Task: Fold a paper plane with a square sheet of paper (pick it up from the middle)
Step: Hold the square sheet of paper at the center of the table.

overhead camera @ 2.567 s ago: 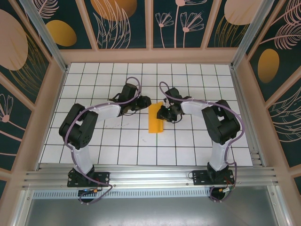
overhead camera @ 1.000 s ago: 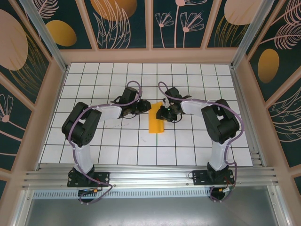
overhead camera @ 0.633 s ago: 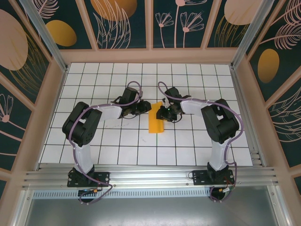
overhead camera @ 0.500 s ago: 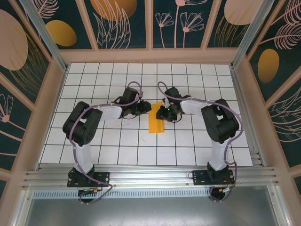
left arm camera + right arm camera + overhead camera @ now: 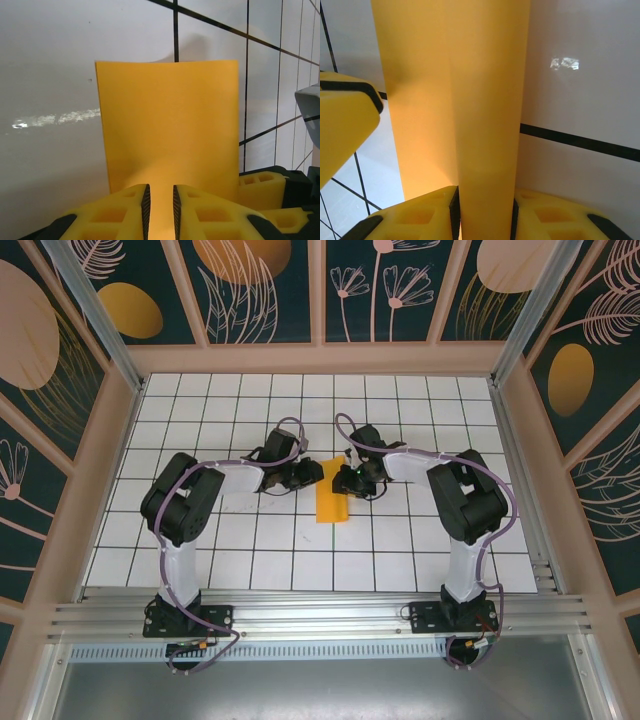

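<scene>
On the table (image 5: 200,400) we are mid-fold: right gripper (image 5: 485,200), 3 o'clock, jaws holding the paper (image 5: 331,505); left gripper (image 5: 160,192), jaws narrow, pinching nothing. Next: crease.

Robot test cell; aluminium frame (image 5: 320,612), gridded table (image 5: 200,400), patterned wall panels (image 5: 255,290)

The folded paper (image 5: 331,502) is plain orange-yellow. The table (image 5: 250,540) is glossy white tile crossed by a black grid. The jaws are bright yellow with black ribbed inner faces. The wall panels (image 5: 262,290) are dark teal with orange ovals and pale pink plant outlines.
</scene>
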